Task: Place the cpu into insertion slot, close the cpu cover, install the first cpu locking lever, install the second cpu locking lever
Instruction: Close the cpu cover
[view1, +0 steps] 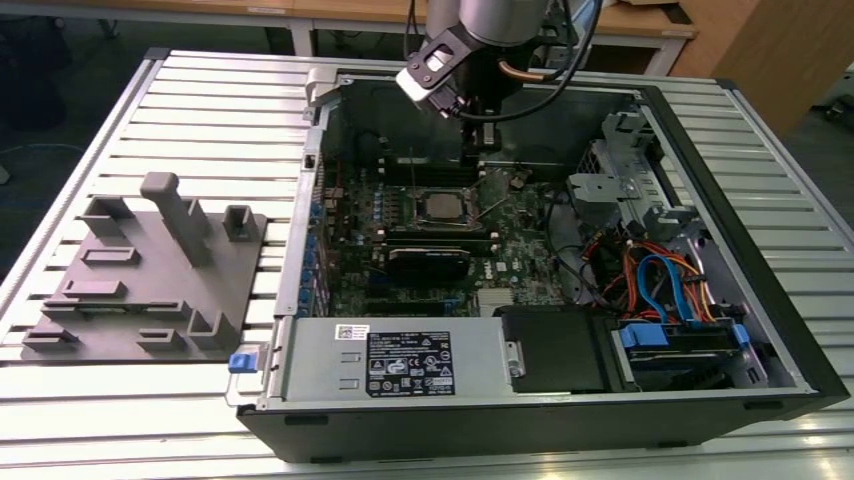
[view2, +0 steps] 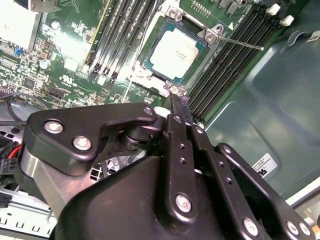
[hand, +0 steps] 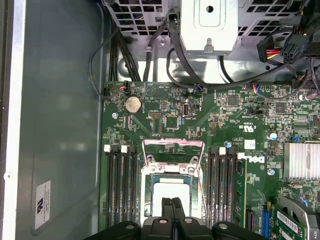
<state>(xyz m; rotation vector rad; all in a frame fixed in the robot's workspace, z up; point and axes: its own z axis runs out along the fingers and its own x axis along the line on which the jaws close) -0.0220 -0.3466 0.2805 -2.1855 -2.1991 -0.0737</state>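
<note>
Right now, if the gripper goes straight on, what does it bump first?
Probably the cpu, just ahead of the gripper in the first wrist view. Depth is unclear, so it might meet the slot rim instead.

Computer case (view1: 534, 425): on desk (view1: 200, 100).
Fixture plate (view1: 134, 290): beside case, on the exterior view's left.
Power supply (view1: 400, 360): inside case, along near wall.
Cpu (view1: 437, 207): in insertion slot (view1: 403, 192), mid-case.
End effector (view1: 477, 150): above case, toward far wall.
</note>
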